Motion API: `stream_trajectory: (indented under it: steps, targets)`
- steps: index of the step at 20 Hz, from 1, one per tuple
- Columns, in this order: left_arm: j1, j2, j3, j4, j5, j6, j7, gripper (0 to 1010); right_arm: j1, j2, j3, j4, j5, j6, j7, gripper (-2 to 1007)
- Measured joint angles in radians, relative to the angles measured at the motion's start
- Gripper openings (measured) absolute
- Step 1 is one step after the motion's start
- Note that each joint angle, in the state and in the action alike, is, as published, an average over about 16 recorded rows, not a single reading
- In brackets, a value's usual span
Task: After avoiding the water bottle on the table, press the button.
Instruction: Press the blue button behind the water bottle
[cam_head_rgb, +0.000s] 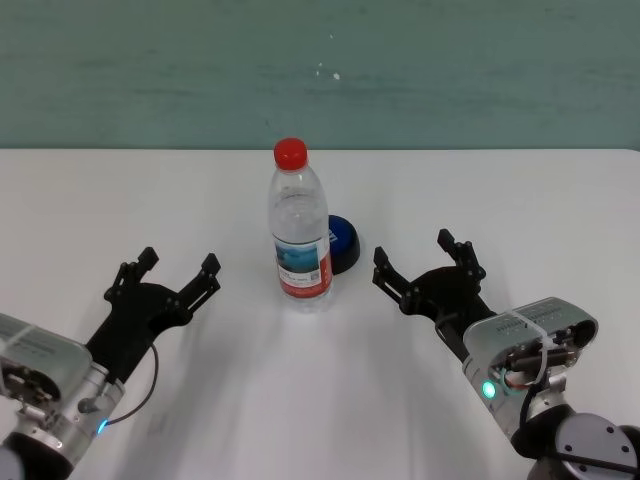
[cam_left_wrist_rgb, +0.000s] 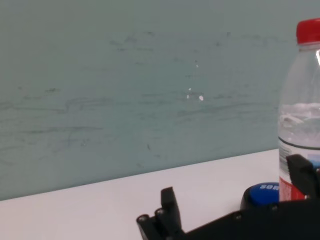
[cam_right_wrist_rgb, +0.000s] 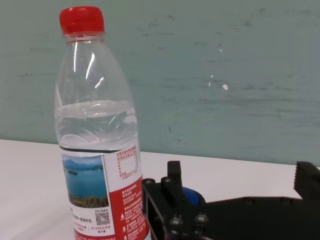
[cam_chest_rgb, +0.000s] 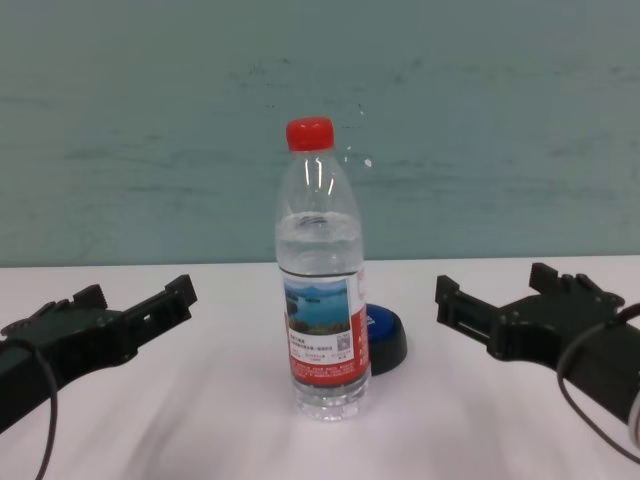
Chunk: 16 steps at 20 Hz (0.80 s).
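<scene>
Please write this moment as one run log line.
clear plastic red-capped water bottle: upright, before blue dome button | left gripper: open | right gripper: open

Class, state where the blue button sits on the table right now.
In the head view the button sits near the table's middle, just behind and to the right of the water bottle, which partly hides it.

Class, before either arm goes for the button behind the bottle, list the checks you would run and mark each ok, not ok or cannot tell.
1. Water bottle upright, capped: ok.
2. Button visible behind and to the right of the bottle: ok.
3. Straight path from the front to the button free: not ok, bottle blocks it.
4. Right claw open, empty, on the button's side: ok.
5. Left claw open, clear of the bottle: ok.
6. Gap between bottle and button: cannot tell.
</scene>
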Motion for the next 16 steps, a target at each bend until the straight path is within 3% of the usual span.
stream_trajectory:
  steps: [16]
  targets:
    - [0.000, 0.000, 0.000, 0.000, 0.000, 0.000, 0.000, 1010, 0.000, 0.000, 0.000, 0.000, 0.000, 0.000, 0.000, 1004]
